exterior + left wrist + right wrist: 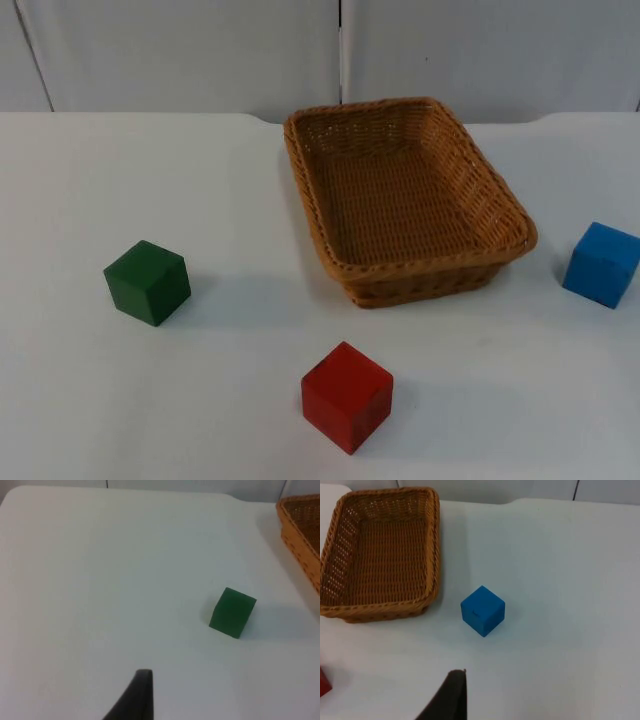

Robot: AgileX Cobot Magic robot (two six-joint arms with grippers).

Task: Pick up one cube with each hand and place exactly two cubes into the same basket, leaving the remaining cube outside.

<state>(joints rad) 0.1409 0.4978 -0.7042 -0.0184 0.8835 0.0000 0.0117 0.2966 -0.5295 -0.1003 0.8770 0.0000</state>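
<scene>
On the white bench you see an oblong brown woven wicker basket, standing upright near the far edge, with nothing lying in it. The green wooden cube rests on the bench well to the basket's left; the red wooden cube rests in front of the basket, nearest the camera; the blue wooden cube rests just right of the basket's front right corner, apart from it. All three cubes lie outside the basket. In the left wrist view, you see one black fingertip of the left end effector above bare bench, the green cube ahead of it. In the right wrist view, one fingertip of the right end effector faces the blue cube likewise. You cannot tell how wide either end effector stands, and neither touches a cube
</scene>
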